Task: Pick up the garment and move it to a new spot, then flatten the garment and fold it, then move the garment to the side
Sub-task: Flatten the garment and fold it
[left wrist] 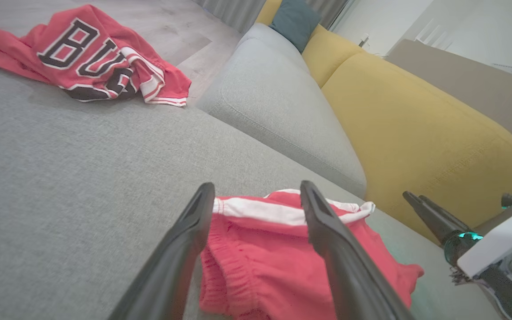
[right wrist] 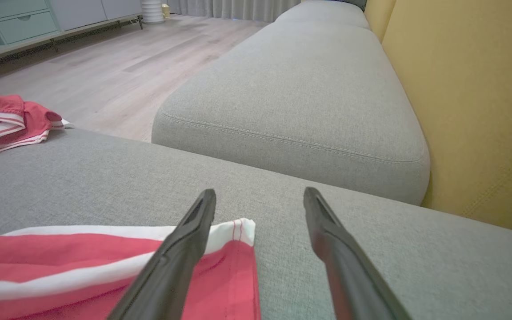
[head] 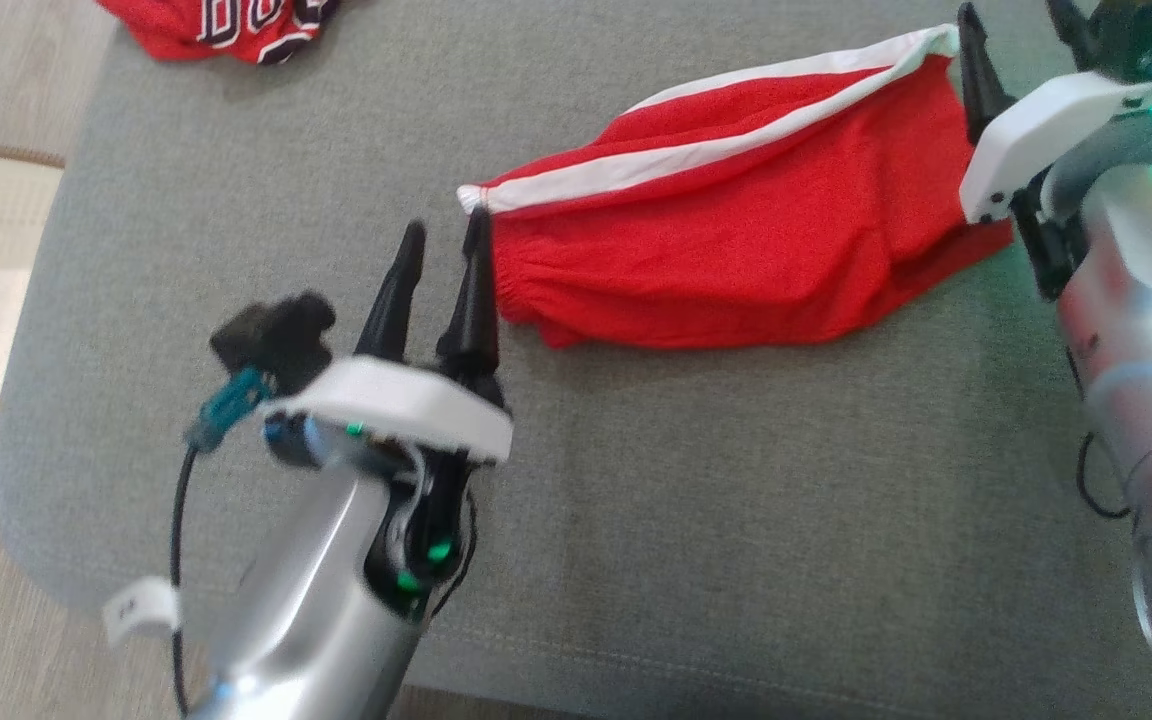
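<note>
Evidently the red mesh shorts with a white side stripe (head: pixel 736 240) lie lengthwise across the grey fabric cushion (head: pixel 636 520) in the head view. Their elastic waistband (head: pixel 521 290) points towards the left gripper (head: pixel 447 222) and the leg hem towards the right gripper (head: pixel 1014 15). Both pairs of fingers stand parted and hold nothing, and the left tips sit just beside the waistband corner. The cloth looks doubled over and bulges along its near edge, so I judge flattening to be the step in hand. A red lettered jersey (head: pixel 226 30) lies well apart at the far corner.

From the left wrist view, the wide fingers straddle the puckered waistband. A good grasp would take the striped corner low and pinch both layers, not the loose ruffle.

From the right wrist view, the open fingers hover at the white-edged hem corner (right wrist: pixel 240 229), one over cloth and the other over bare cushion. Shifting slightly towards the cloth before closing would centre that corner. Both arms should then draw apart evenly and lay the cloth down taut, without dragging it towards the yellow sofa back (right wrist: pixel 482 111).
</note>
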`<state>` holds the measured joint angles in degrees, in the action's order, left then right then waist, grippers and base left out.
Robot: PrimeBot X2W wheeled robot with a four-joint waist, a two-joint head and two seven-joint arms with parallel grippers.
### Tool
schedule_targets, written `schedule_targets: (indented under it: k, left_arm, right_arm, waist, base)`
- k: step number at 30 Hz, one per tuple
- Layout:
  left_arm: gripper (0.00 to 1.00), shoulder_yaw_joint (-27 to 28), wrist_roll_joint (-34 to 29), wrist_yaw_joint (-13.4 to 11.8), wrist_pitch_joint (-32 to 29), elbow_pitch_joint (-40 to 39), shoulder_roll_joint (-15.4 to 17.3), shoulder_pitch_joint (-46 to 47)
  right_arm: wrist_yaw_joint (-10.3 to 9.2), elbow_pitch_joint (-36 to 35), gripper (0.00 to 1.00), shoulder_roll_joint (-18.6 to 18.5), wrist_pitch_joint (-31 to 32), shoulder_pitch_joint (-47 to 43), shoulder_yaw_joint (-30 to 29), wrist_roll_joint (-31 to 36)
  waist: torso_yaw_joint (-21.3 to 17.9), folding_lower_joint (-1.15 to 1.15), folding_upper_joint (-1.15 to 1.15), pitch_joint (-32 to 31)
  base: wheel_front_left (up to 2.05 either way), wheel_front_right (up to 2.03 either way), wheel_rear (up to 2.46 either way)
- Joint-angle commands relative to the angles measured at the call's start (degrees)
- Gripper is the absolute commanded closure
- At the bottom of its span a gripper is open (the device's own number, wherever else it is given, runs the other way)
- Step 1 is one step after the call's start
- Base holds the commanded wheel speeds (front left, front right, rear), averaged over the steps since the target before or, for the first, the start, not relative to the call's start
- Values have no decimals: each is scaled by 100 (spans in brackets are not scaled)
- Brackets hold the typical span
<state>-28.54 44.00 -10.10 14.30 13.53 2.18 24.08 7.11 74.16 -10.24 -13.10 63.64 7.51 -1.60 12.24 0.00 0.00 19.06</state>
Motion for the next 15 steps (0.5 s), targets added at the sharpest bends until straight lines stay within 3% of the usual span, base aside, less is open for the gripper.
schedule_targets:
  k: [1,8,15]
  left_arm:
    - [0,256,-171,30,70,-288,165,-128]
    - [0,646,-707,50,70,-932,298,-1035]
    - [0,857,-950,40,70,-1402,239,-1662]
  right_arm:
    - [37,-104,0,104,-6,-107,147,-70]
    - [37,-58,0,183,493,-504,531,-450]
    - [37,-42,0,97,1114,-732,830,-906]
  waist:
    - [-102,0,0,-116]
    - [-220,0,0,-349]
    - [-71,0,0,-334]
  base:
    - [0,0,0]
    - [0,0,0]
    - [0,0,0]
